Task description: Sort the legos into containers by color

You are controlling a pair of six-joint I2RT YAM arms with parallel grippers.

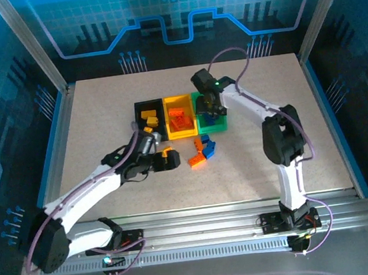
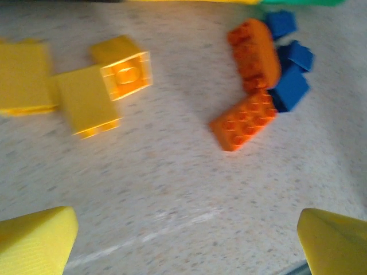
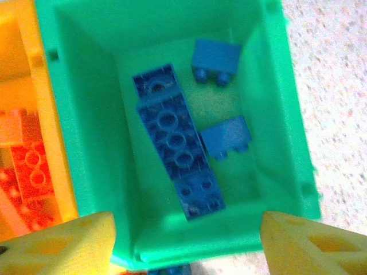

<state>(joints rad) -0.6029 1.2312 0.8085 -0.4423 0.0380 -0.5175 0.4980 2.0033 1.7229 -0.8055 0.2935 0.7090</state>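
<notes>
Three containers stand in a row: black [image 1: 146, 106], yellow [image 1: 178, 100] and green [image 1: 218, 128]. My right gripper [image 3: 186, 246] hovers open over the green bin [image 3: 86, 143], nothing between its fingers; several blue legos [image 3: 178, 149] lie inside. The yellow bin [image 3: 23, 69] beside it holds orange-red bricks [image 3: 31, 172]. My left gripper [image 2: 186, 240] is open low over the table, short of three yellow bricks [image 2: 112, 86] and a cluster of orange [image 2: 243, 121] and blue [image 2: 289, 86] bricks. From above, that cluster [image 1: 202, 152] lies in front of the bins, right of the left gripper [image 1: 171, 159].
Yellow bricks [image 1: 150, 120] lie in the black bin. Metal frame posts and glass walls ring the speckled table [image 1: 101, 121]. Open surface stretches left, right and in front of the bins.
</notes>
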